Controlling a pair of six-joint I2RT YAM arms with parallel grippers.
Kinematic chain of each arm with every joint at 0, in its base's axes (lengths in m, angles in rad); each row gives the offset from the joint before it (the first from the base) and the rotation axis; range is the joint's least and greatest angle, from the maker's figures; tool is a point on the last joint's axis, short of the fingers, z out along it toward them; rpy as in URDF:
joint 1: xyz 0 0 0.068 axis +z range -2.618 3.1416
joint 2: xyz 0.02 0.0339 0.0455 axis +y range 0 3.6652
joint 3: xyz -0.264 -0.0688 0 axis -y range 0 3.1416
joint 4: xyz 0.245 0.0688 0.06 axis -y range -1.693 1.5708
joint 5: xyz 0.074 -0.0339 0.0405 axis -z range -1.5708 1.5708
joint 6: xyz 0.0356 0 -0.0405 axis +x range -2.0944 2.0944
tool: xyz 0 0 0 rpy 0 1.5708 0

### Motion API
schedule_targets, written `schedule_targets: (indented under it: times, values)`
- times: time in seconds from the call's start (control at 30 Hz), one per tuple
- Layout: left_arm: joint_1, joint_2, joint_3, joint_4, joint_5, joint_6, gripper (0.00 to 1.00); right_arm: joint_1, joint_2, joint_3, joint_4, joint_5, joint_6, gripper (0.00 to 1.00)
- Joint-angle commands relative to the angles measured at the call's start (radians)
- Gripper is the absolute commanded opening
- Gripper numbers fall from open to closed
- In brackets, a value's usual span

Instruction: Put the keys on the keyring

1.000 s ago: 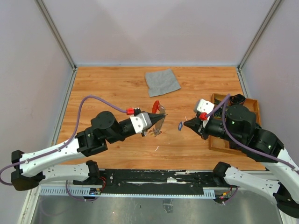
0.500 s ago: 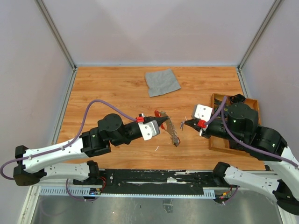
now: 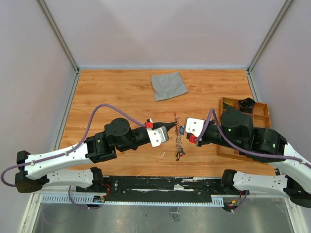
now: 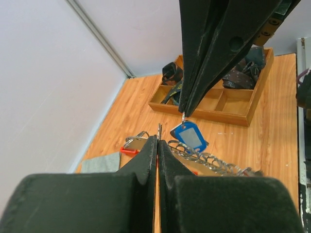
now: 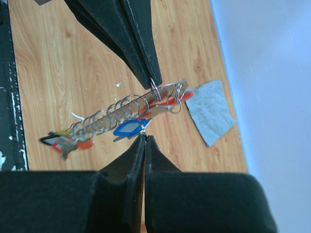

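Two closed grippers meet above mid-table

Over the orange wooden table [image 3: 112, 92], left of the compartmented wooden tray [image 3: 265, 108], the left gripper [image 4: 158, 141] pinches a link of the silvery chain keyring [image 5: 116, 114], which hangs with coloured keys [image 5: 63, 141] at its end. The right gripper [image 5: 144, 137] clamps the blue-headed key [image 4: 190, 136] just beside the chain.

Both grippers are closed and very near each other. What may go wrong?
The right gripper pinches the blue key only by its thin loop, so it may slip. The left gripper holds one ring of the chain; the rest hangs and could swing or tangle. Their tips might collide.
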Motion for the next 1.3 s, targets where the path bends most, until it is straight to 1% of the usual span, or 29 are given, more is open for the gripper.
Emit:
schedule_targets:
  times: [0.0,0.23,0.43,0.8,1.27]
  values:
    - [-0.012,0.007,0.053,0.020,0.020,0.020,0.01,0.081,0.016,0.035,-0.004,0.155,-0.064,0.01]
    - [-0.014,0.011,0.057,0.013,0.022,0.009,0.01,0.205,0.041,0.029,0.028,0.365,-0.100,0.01]
    - [-0.014,0.011,0.058,0.008,0.014,0.004,0.00,0.247,0.032,0.027,0.054,0.429,-0.113,0.00]
    - [-0.014,0.018,0.060,0.015,0.003,-0.004,0.00,0.270,0.031,0.023,0.073,0.440,-0.117,0.01]
    - [-0.015,0.017,0.059,0.025,-0.028,-0.021,0.00,0.280,-0.004,-0.003,0.094,0.418,-0.117,0.00]
